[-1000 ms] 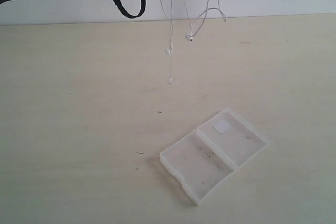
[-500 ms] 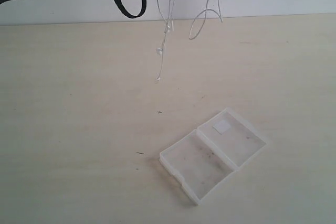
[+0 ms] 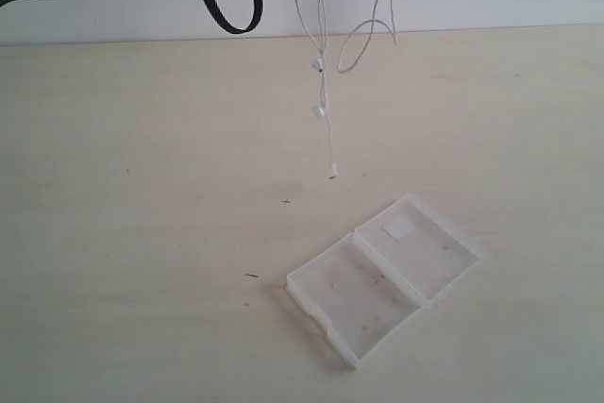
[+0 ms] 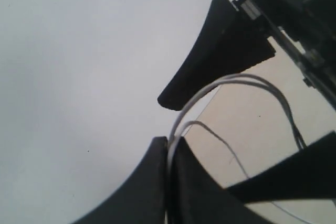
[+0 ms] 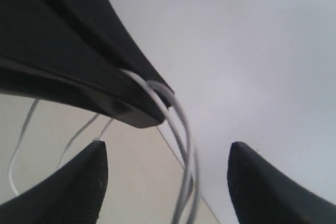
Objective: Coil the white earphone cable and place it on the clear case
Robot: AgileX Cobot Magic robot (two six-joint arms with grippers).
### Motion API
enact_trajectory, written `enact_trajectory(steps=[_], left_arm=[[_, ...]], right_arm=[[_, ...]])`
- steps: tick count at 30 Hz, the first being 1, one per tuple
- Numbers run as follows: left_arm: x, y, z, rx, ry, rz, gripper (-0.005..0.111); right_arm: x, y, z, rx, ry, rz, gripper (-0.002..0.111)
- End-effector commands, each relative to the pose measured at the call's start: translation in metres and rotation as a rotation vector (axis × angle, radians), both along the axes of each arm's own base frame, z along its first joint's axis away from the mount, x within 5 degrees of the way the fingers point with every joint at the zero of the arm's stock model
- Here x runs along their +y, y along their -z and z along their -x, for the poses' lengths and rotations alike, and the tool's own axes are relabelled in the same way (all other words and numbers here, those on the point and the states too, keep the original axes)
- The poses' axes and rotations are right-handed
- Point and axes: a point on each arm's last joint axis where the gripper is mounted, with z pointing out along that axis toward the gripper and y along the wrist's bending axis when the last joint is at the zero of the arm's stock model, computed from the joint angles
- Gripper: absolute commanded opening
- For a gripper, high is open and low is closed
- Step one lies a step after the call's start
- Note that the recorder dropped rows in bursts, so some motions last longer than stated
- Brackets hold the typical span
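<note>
Cable (image 3: 319, 110) dangles high beyond your case (image 3: 434, 254), clenched in your left gripper (image 4: 169, 144); your right gripper's (image 5: 167, 153) jaws stand apart.

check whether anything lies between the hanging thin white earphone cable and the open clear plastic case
Nothing visible does. The thin white earphone cable hangs from the shut left gripper over bare pale tabletop; the open clear plastic case lies nearer the camera, unobstructed.
</note>
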Motion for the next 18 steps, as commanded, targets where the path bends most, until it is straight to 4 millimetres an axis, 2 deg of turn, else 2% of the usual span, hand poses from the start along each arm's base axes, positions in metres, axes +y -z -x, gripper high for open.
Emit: enact_trajectory(steps=[1, 4, 11, 13, 14, 16, 18], left_arm=[[-0.0029, -0.0028, 0.0011, -0.01, 0.012, 0.004, 0.0], [-0.003, -0.0027, 0.0011, -0.015, 0.014, -0.004, 0.0], [-0.003, -0.0026, 0.0012, -0.019, 0.016, -0.01, 0.0], [-0.003, -0.0026, 0.0012, -0.019, 0.016, -0.01, 0.0], [-0.003, -0.0026, 0.0012, -0.019, 0.016, -0.01, 0.0], [-0.003, -0.0026, 0.0012, -0.019, 0.016, -0.01, 0.0], [-0.003, -0.0026, 0.0012, -0.019, 0.016, -0.01, 0.0]], right_arm=[[-0.0012, -0.0015, -0.0028, -0.021, 0.022, 0.02, 0.052], [-0.0018, -0.0015, -0.0033, -0.021, 0.031, 0.02, 0.047], [-0.0016, -0.0038, -0.0041, 0.008, 0.058, -0.051, 0.045], [-0.0015, -0.0044, -0.0043, 0.013, 0.063, -0.067, 0.033], [-0.0015, -0.0044, -0.0043, 0.013, 0.063, -0.067, 0.016], [-0.0015, -0.0041, -0.0042, 0.01, 0.06, -0.058, 0.0], [-0.0017, -0.0038, -0.0042, 0.009, 0.061, -0.053, 0.0]])
